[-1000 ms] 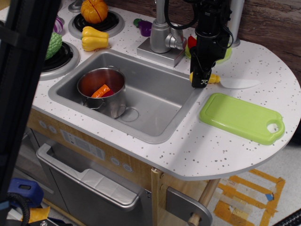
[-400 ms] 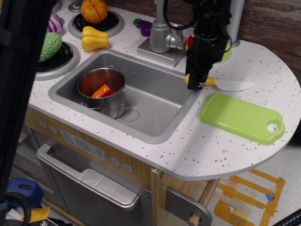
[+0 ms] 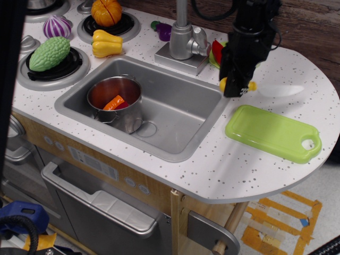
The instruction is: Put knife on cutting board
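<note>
The black gripper (image 3: 236, 85) stands just beyond the sink's (image 3: 175, 109) far right corner, clamped on the yellow handle of the toy knife (image 3: 273, 90). The knife's pale blade points away from the sink, out over the speckled countertop (image 3: 234, 164), and looks blurred. Whether the blade touches the counter cannot be told.

The lime-green cutting board (image 3: 271, 133) lies flat on the counter just right of the sink, nearer the front edge than the knife, its oval handle hole at the end away from the sink. Knife and board are apart.

Inside the sink, at its left side, sits a metal pot (image 3: 116, 101) holding an orange piece. The faucet (image 3: 183, 37) rises behind the sink. Left of the sink, a yellow squash toy (image 3: 106, 43) lies on the counter and a green bumpy vegetable (image 3: 49, 53) rests on a burner.
</note>
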Available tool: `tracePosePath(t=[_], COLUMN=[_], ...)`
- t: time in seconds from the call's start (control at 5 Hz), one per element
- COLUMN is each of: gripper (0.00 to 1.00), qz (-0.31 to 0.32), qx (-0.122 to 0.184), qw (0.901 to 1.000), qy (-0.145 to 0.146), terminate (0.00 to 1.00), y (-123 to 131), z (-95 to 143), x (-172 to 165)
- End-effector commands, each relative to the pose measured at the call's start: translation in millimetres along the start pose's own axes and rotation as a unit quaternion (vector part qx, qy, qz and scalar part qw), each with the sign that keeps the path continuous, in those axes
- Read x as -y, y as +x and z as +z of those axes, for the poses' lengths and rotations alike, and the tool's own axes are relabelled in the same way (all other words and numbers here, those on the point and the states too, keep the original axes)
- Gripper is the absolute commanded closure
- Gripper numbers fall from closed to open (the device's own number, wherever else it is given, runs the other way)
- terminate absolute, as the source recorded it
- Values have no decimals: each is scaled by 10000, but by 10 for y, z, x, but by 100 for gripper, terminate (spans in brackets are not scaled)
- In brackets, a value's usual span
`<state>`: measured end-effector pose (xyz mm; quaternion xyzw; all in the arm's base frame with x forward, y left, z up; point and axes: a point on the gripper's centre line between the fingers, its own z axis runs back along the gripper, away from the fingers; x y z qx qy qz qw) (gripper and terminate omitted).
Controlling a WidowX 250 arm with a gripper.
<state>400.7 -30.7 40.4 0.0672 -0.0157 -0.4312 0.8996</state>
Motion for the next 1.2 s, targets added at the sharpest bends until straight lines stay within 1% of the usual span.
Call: tracePosePath(t=[0.0, 0.2, 0.4, 0.6, 0.8, 1.0], gripper=[100, 100, 100, 100, 0, 0], qz=[278, 389, 440, 407, 425, 423], qx=[377, 526, 739, 822, 849, 905], qw=[9985, 9976, 9961, 9956, 9953, 9948], qy=[283, 226, 176, 167, 186, 190], terminate=[0, 0, 0, 0, 0, 100], y=[34, 45, 122, 143, 173, 179], z=[368, 299, 195, 151, 101, 72], x=[154, 278, 319, 365, 461, 525])
